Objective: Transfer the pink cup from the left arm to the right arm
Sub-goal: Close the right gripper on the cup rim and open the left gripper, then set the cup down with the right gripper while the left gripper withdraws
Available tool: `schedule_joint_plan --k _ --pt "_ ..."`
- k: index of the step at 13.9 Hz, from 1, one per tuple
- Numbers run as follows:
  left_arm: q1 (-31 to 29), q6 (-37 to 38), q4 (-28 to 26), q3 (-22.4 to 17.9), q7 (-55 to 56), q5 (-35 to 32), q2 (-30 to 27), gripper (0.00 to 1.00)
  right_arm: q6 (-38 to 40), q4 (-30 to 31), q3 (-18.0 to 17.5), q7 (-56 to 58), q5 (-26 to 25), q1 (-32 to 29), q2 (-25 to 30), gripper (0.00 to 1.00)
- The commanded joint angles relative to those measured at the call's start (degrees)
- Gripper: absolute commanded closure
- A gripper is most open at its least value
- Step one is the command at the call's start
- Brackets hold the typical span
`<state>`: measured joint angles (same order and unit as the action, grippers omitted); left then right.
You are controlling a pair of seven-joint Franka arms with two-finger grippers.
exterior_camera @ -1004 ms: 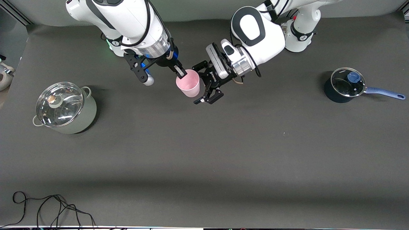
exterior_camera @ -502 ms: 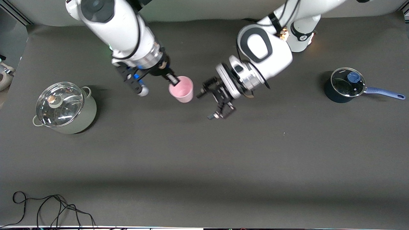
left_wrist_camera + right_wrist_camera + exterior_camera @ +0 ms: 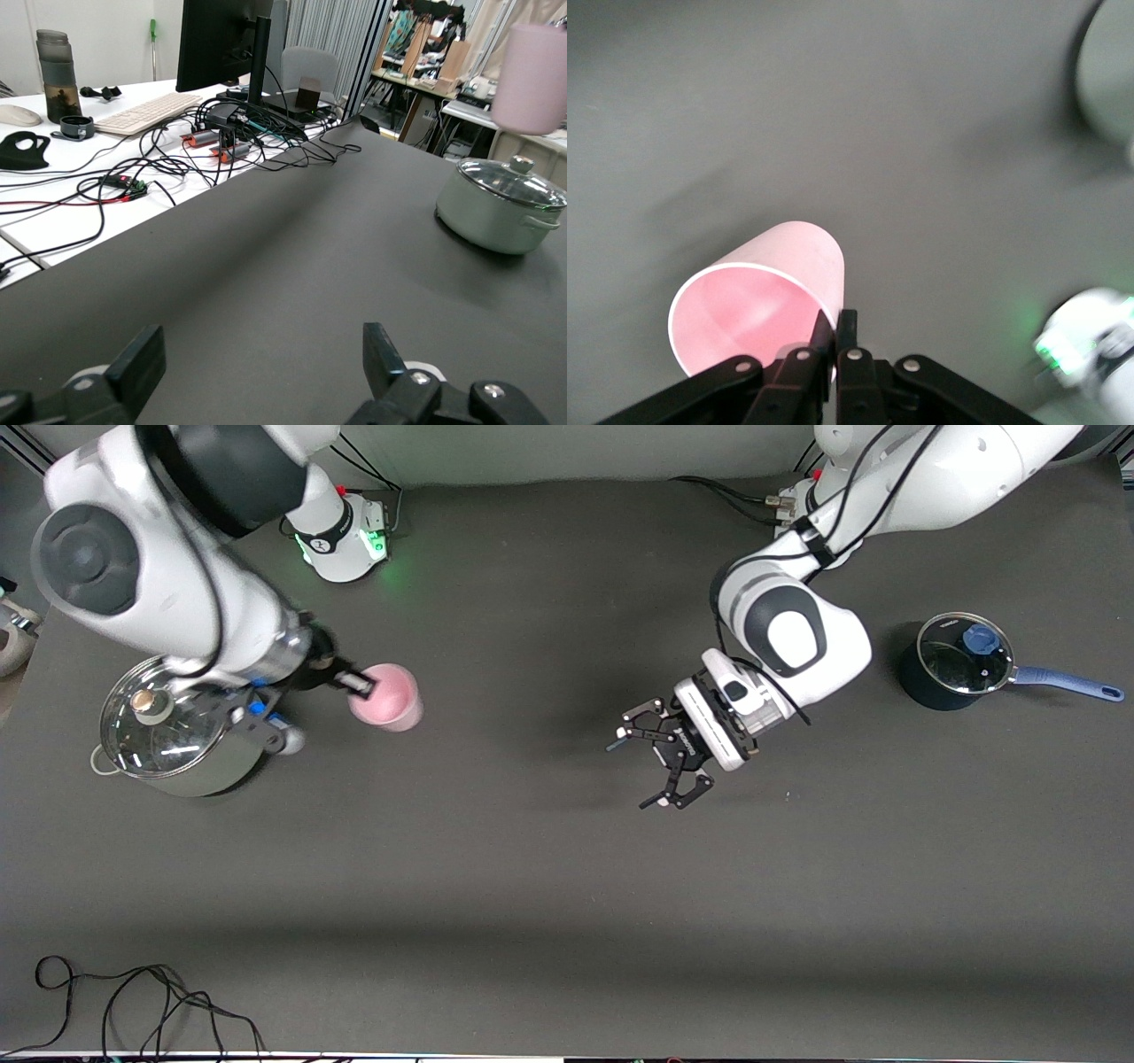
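Observation:
The pink cup (image 3: 387,695) hangs in the air over the table, beside the lidded green-grey pot (image 3: 182,726). My right gripper (image 3: 359,685) is shut on its rim, one finger inside and one outside. The right wrist view shows the cup (image 3: 766,297) with its mouth open toward the camera and the right gripper (image 3: 835,323) pinching the rim. My left gripper (image 3: 633,775) is open and empty over the middle of the table, well apart from the cup. In the left wrist view its fingers (image 3: 142,363) stand wide apart, and the cup (image 3: 530,75) shows far off above the pot (image 3: 500,208).
A dark blue saucepan (image 3: 961,660) with a glass lid and blue handle stands toward the left arm's end. A black cable (image 3: 133,1001) lies near the front camera's edge at the right arm's end.
My right gripper has carried the pink cup toward the right arm's end, up to the green-grey pot. My left gripper has drawn away from the cup toward the left arm's end, open.

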<state>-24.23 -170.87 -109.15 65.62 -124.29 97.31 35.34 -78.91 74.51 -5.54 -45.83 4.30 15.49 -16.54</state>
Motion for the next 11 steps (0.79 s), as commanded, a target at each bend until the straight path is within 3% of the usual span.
schedule_joint_plan --k 1,3,6,11 --pt "-3.71 5.79 -3.26 0.83 0.54 -0.45 -1.24 0.01 0.25 3.35 2.19 13.54 -4.82 -1.33 1.16 1.00" --pt "-5.90 7.99 -4.58 0.91 0.63 -2.29 -1.24 0.01 -1.76 5.28 4.39 19.34 -4.83 -3.44 0.72 1.00" --pt "-7.93 13.18 -5.72 0.56 2.12 -6.67 -1.24 0.01 -9.57 13.00 5.54 28.49 -4.56 -8.27 1.85 1.00" --pt "-13.98 24.41 -7.74 0.30 21.50 -24.06 -2.21 0.01 -28.98 27.68 6.51 33.70 -3.42 -12.24 1.86 1.00"
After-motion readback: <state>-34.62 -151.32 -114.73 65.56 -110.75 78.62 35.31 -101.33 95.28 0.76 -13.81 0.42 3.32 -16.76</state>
